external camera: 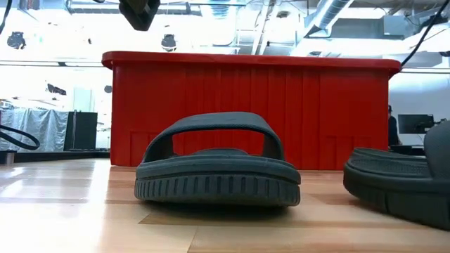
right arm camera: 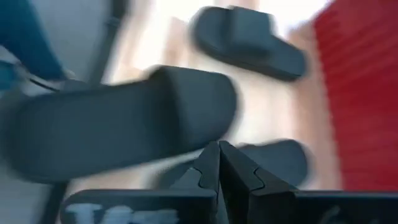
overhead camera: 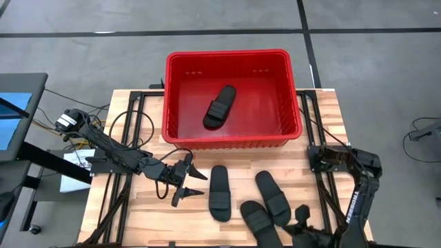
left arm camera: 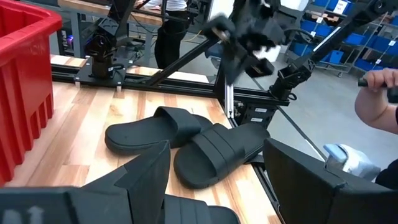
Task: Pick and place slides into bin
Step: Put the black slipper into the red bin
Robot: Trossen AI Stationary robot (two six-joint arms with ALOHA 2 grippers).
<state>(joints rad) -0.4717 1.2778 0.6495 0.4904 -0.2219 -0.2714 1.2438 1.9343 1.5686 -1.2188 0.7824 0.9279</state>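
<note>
The red bin stands at the table's far middle with one black slide lying on its floor. Three more slides lie flat on their soles on the wood in front of it: one at the middle, two close together to its right. My left gripper hovers open just left of the middle slide, pointing toward the right-hand pair. My right gripper is shut and hangs in the air above the near right end of that pair, slanting down.
Black frame rails run along both table sides. Bare wood lies between the bin's near wall and the slides. Beyond the table's right side a person's hand shows, and another person stands farther back.
</note>
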